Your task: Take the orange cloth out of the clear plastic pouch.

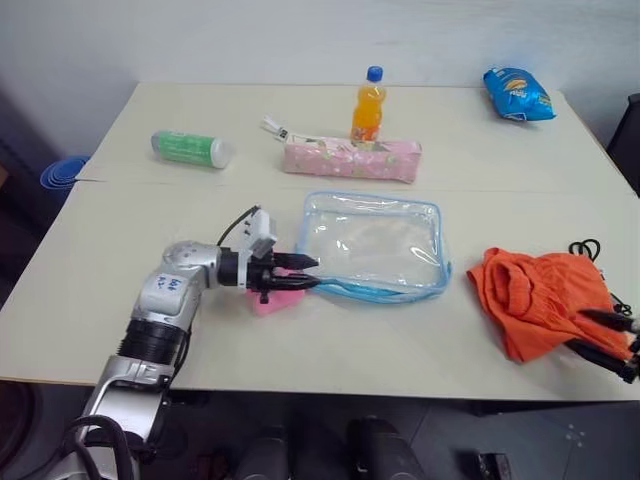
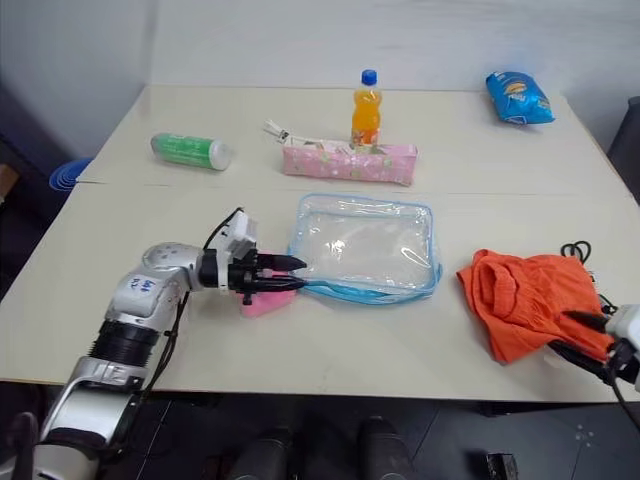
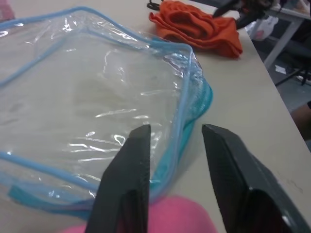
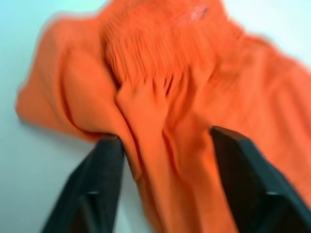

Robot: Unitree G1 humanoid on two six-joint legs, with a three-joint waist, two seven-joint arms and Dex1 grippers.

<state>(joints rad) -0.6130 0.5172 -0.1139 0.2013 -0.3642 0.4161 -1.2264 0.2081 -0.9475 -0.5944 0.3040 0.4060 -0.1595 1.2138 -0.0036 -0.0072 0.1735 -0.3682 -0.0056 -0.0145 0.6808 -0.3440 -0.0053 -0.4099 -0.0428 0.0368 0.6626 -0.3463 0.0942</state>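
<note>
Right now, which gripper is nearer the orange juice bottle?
Left. The left gripper sits at the pouch's edge, below the bottle; the right gripper is at the cloth, farther off.

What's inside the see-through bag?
Nothing: the clear plastic pouch looks empty, the table showing through. The orange cloth lies outside, to its right.

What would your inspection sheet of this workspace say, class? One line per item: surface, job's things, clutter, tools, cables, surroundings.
Surface: pale table.
Job's things: orange cloth lies crumpled on the table, outside the clear plastic pouch; the pouch lies flat and empty.
Clutter: green bottle on its side, pink floral case, orange drink bottle upright, blue snack bag, small pink item.
Tools: left tool open at the pouch's edge; right tool open, straddling the cloth.
Cables: black cable beside the cloth.
Surroundings: light wall.
</note>
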